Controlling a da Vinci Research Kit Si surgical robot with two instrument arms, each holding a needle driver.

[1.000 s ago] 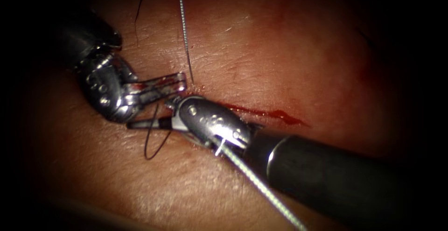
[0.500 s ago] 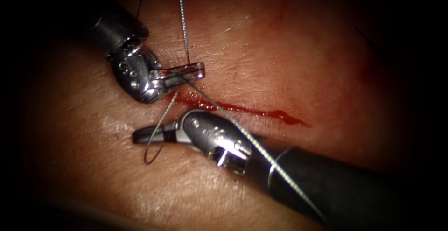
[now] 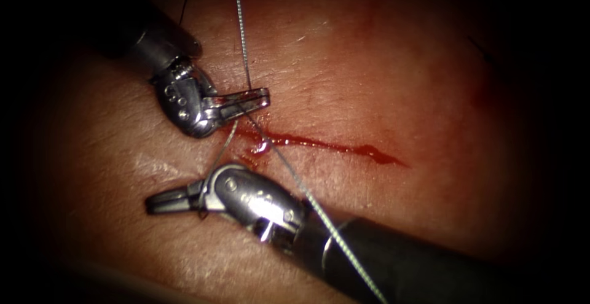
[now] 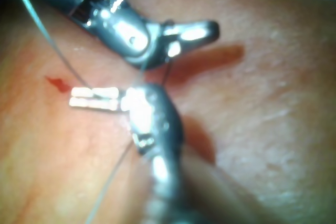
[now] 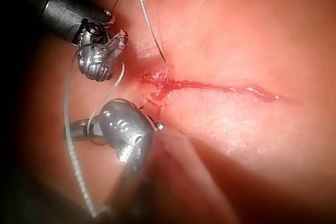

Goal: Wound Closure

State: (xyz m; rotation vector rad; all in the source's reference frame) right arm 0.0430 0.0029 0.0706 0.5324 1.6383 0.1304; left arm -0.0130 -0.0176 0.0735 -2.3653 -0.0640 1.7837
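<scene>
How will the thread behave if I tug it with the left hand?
Probably limp: the thread curves loosely between the left hand and right hand. Likely light and thin. It may slip, given red fluid along the cut.

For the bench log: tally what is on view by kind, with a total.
Tools: 2, left tool with its pincer shut on the thread, right tool with its pincer shut and empty, the thread looped around it.
Thread: 1, white thread.
Tissue: 1, tissue with one cut.
Red fluid: 1 streak, red fluid along the cut.
Total: 5.
</scene>
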